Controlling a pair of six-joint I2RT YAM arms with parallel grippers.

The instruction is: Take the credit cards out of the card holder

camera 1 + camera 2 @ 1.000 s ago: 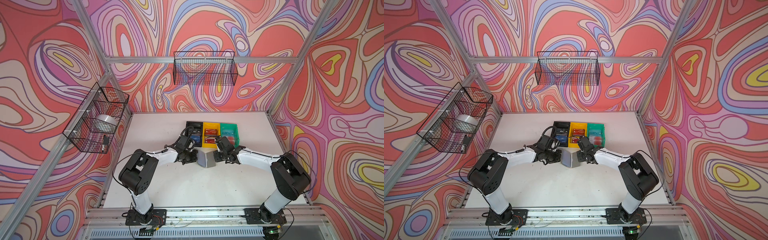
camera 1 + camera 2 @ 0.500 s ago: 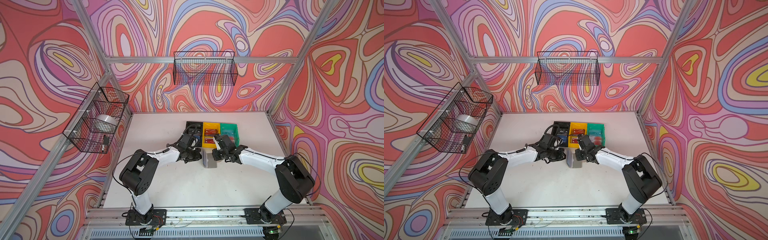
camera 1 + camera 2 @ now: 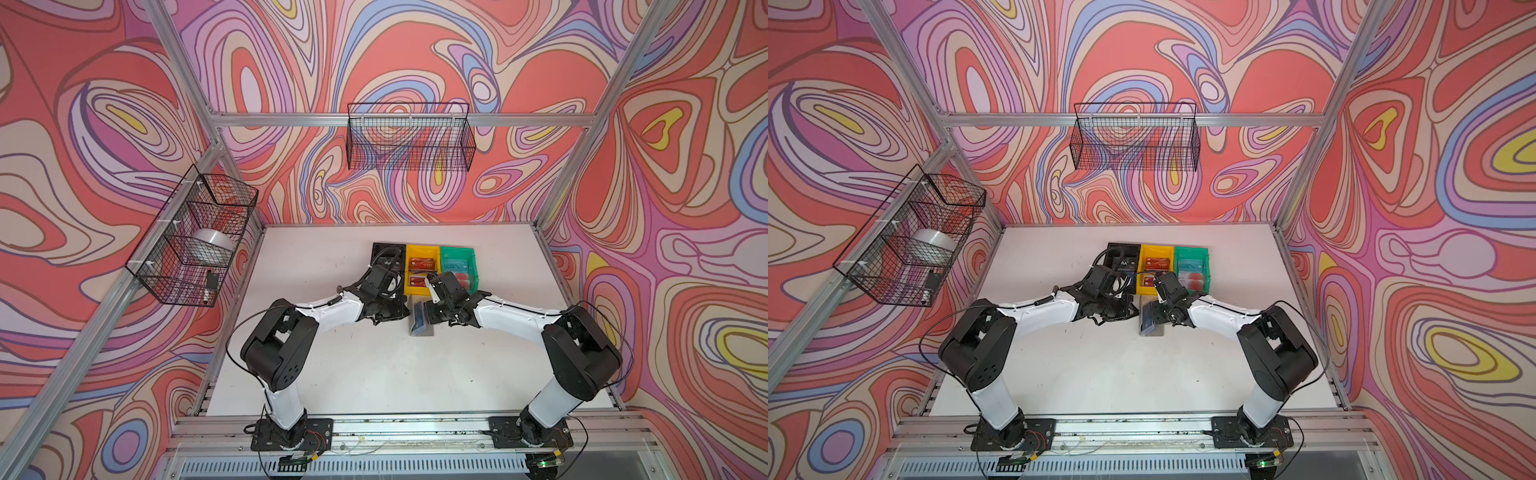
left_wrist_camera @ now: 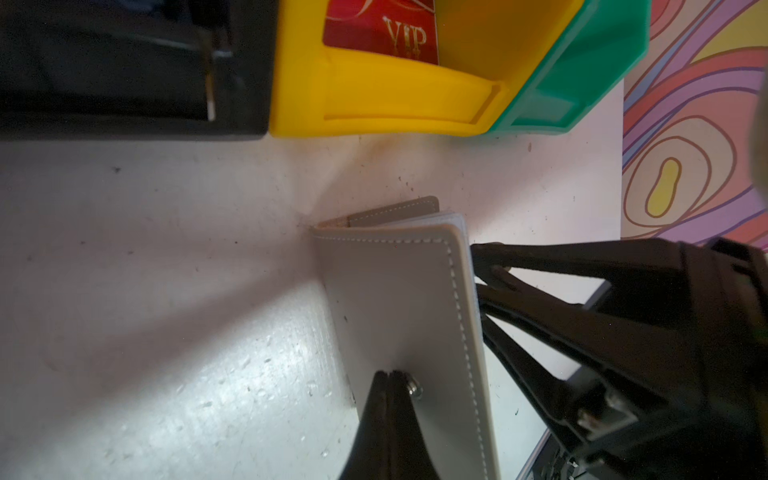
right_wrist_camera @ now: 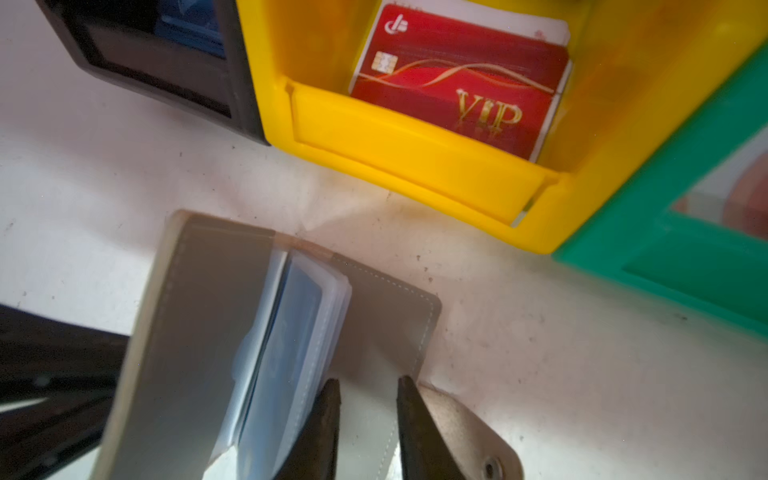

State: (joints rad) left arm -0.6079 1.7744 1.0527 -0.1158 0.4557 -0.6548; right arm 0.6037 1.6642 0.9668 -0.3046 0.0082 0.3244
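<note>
Centre frame on the desk (image 3: 374, 374), the card holder (image 3: 420, 322) stands narrower than a second ago, blue card (image 5: 293, 332) still sleeved; left gripper (image 4: 387, 376) closed against its cover, right gripper (image 5: 368, 386) slightly parted.

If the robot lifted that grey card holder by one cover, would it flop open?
Probably: the card holder hinges like a book, and its clear sleeves fan loosely. It looks thin, so likely light. The smooth cover might slip when pinched.

left arm (image 3: 332, 309) and right arm (image 3: 515, 318) both reach low and inward, wrists nearly meeting. left end effector (image 4: 387, 376) is pinched fully closed, right end effector (image 5: 368, 395) sits with jaws slightly apart.
</note>
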